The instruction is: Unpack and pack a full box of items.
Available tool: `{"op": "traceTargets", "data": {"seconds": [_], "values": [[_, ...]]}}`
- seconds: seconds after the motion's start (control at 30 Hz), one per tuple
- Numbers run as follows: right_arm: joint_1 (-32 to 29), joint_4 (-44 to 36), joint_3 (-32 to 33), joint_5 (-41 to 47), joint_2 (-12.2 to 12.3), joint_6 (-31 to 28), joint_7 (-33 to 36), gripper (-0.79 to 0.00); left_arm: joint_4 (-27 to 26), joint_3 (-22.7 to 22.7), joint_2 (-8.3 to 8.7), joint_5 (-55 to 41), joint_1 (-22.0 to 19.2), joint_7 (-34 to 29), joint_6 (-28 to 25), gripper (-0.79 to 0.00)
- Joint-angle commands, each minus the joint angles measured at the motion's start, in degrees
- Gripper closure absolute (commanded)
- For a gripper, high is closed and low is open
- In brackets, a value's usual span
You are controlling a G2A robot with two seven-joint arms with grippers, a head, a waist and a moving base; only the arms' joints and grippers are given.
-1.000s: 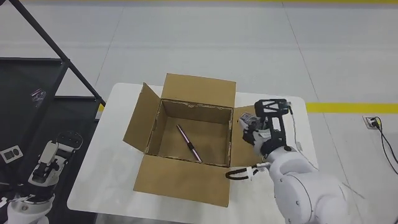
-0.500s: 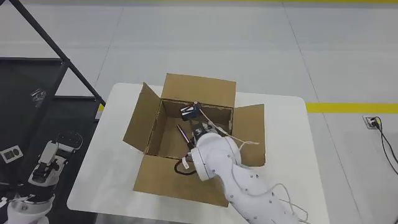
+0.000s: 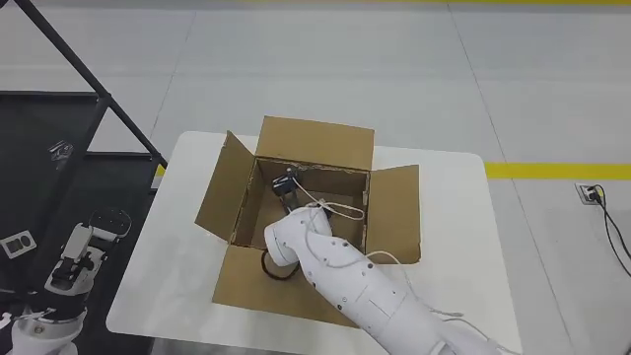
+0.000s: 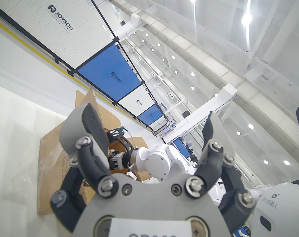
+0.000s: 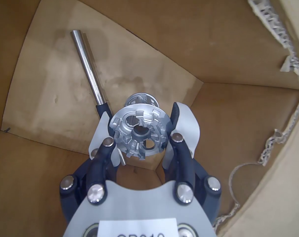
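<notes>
An open cardboard box (image 3: 296,138) stands on the white table (image 3: 177,256). My right gripper (image 3: 286,184) is down inside it. In the right wrist view the right gripper (image 5: 140,119) is shut on a silver toothed metal hub (image 5: 139,134), held a little above the box floor (image 5: 53,94). A shiny metal rod (image 5: 86,65) with a dark middle lies on that floor beside the gripper. My left gripper (image 4: 150,114) is open and holds nothing; it points up and away, with the box (image 4: 53,164) off to its side.
The box's flaps (image 3: 394,212) are folded outward on all sides, and its torn cardboard rim (image 5: 287,57) is close to the right gripper. The left arm (image 3: 84,247) hangs beyond the table's left edge, beside a black frame (image 3: 59,49).
The right arm has swung from the table's right side over the flap and down into the box, carrying the metal hub leftward. The left arm has stayed put.
</notes>
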Motion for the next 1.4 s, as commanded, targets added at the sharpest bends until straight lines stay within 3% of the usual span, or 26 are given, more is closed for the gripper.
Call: {"op": "traceTargets", "data": {"seconds": [0.0, 0.23, 0.27, 0.3, 0.33, 0.47, 0.6, 0.87, 1.1, 1.37], "values": [[0.43, 2.97, -0.4, 0.78, -1.04, 0.34, -1.24, 0.0, 0.0, 0.0, 0.0, 0.0, 0.0, 0.0, 0.0, -0.785], [2.08, 11.63, -0.99, 3.05, -4.35, 2.48, -4.73, 0.0, 0.0, 0.0, 0.0, 0.0, 0.0, 0.0, 0.0, -0.785], [2.32, 12.8, -0.89, 3.67, -4.82, 2.56, -5.17, -0.018, 0.0, 0.0, 0.0, 0.0, 0.0, 0.0, 0.0, -0.785], [2.68, 13.93, -0.68, 4.43, -5.25, 2.29, -5.53, -0.145, 0.0, 0.0, 0.0, 0.0, 0.0, 0.0, 0.0, -0.785], [3.09, 15.01, -0.52, 4.94, -5.64, 2.12, -6.17, -0.2, 0.0, 0.0, 0.0, 0.0, 0.0, 0.0, 0.0, -0.785], [4.33, 18.64, 0.02, 6.52, -7.04, 1.66, -8.34, -0.345, 0.0, 0.0, 0.0, 0.0, 0.0, 0.0, 0.0, -0.785], [5.5, 21.2, 0.82, 7.89, -8.05, 1.54, -9.84, -0.413, 0.0, 0.0, 0.0, 0.0, 0.0, 0.0, 0.0, -0.785], [6.73, 24.45, 1.96, 8.89, -9.27, 1.6, -11.99, -0.477, 0.0, 0.0, 0.0, 0.0, 0.0, 0.0, 0.0, -0.785], [7.33, 25.87, 3.15, 9.47, -9.65, 1.45, -13.5, -0.61, 0.0, 0.0, 0.0, 0.0, 0.0, 0.0, 0.0, -0.785], [7.01, 22.23, 5.72, 11.46, -9.19, -0.37, -16.52, -0.72, 0.0, 0.0, 0.0, 0.0, 0.0, 0.0, 0.0, -0.785]]}}
